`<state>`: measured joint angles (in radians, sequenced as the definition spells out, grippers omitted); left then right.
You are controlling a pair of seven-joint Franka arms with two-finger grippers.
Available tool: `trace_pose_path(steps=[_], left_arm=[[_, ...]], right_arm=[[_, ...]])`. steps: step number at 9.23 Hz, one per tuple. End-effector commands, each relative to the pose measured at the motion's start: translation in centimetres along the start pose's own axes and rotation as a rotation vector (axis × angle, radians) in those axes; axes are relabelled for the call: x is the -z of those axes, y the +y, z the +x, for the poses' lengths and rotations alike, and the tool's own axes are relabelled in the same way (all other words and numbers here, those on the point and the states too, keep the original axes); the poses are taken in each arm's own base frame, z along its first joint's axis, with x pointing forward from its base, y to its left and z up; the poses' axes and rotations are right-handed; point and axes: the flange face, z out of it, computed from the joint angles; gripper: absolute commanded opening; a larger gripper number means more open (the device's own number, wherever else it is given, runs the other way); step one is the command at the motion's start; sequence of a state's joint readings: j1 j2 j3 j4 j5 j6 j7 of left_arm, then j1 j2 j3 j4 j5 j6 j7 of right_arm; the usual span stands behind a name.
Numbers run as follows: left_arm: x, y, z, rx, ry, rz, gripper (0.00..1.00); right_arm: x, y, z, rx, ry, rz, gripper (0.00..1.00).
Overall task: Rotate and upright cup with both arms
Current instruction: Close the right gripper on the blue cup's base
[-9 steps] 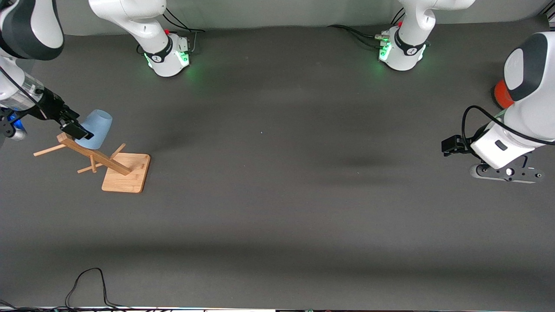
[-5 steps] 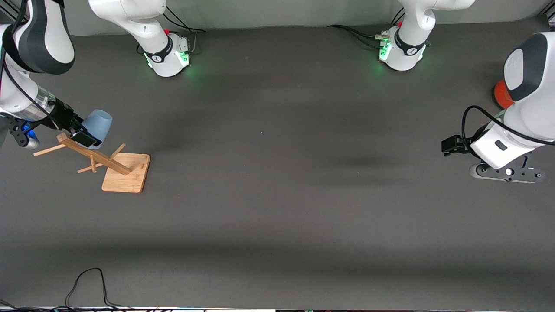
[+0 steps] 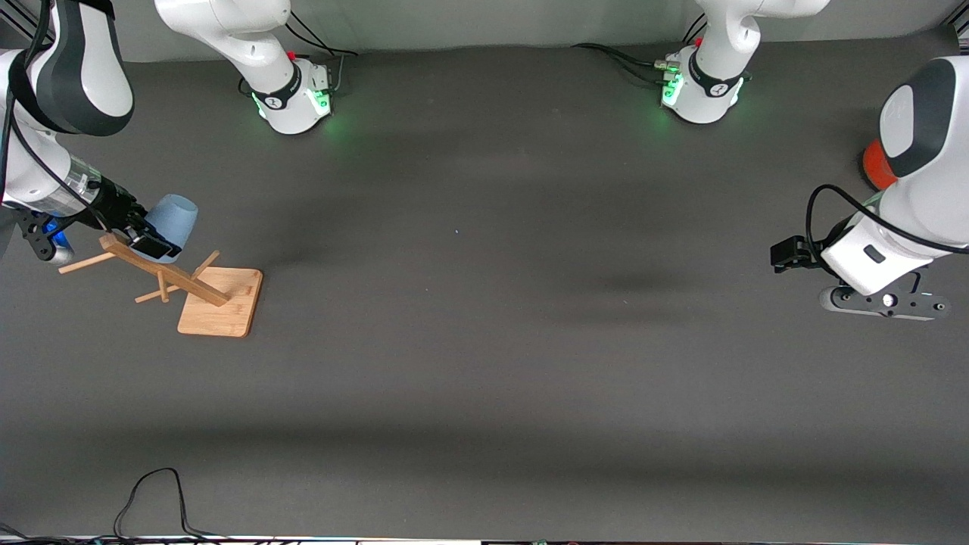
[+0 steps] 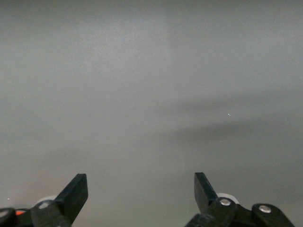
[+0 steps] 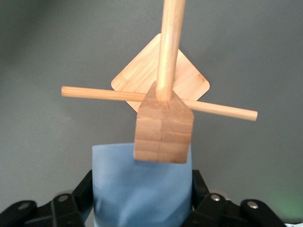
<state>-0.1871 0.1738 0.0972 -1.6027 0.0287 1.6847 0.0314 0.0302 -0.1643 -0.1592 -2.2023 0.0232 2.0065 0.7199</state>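
Right gripper [image 3: 151,244] is clamped on the cup [image 3: 171,224], one finger pressed on each side of the light-blue wall; the right wrist view shows the fingers [image 5: 198,189] flanking the cup [image 5: 142,189] with no gap. Cup is up in the air, tilted, its open end facing down, over the top of the wooden rack [image 3: 163,276] at the right arm's end of the table. Can't confirm from the front view whether the cup still touches the rack's post; in the right wrist view the post's square top [image 5: 163,130] overlaps the cup, so contact is possible but not certain.

Rack: slanted post with thin cross pegs [image 5: 158,101] on a square wooden base [image 3: 221,303], sitting on the dark grey table [image 3: 484,341]. Base is nearer the front camera than the cup.

Left gripper [image 4: 140,196] hangs over bare table at the left arm's end, well apart from cup and rack, jaws spread wide with nothing between them. Left arm is waiting.

Orange-red cylinder [image 3: 877,165] is partly hidden by the left arm's upper link, beside that end of the table. Black cable [image 3: 155,496] loops at the table edge nearest the front camera.
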Motion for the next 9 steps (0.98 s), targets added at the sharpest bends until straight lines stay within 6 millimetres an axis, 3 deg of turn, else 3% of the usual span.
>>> trace_pose_path(steps=[1,6,8,9], left_arm=[[0.3,0.2,0.0,-0.014,-0.008,-0.003,1.00],[0.1,0.2,0.1,-0.015,-0.011,-0.003,1.00],[0.1,0.2,0.1,-0.015,-0.011,-0.003,1.00],[0.2,0.2,0.0,-0.015,-0.009,-0.003,1.00]], right_arm=[[1.3,0.1,-0.6,-0.011,-0.014,0.013,0.62],[6.9,1.2,-3.6,-0.040,-0.057,-0.011,0.62],[8.2,-0.6,-7.2,-0.075,-0.062,-0.017,0.62],[8.4,-2.6,-9.8,-0.095,-0.060,-0.019,0.62]])
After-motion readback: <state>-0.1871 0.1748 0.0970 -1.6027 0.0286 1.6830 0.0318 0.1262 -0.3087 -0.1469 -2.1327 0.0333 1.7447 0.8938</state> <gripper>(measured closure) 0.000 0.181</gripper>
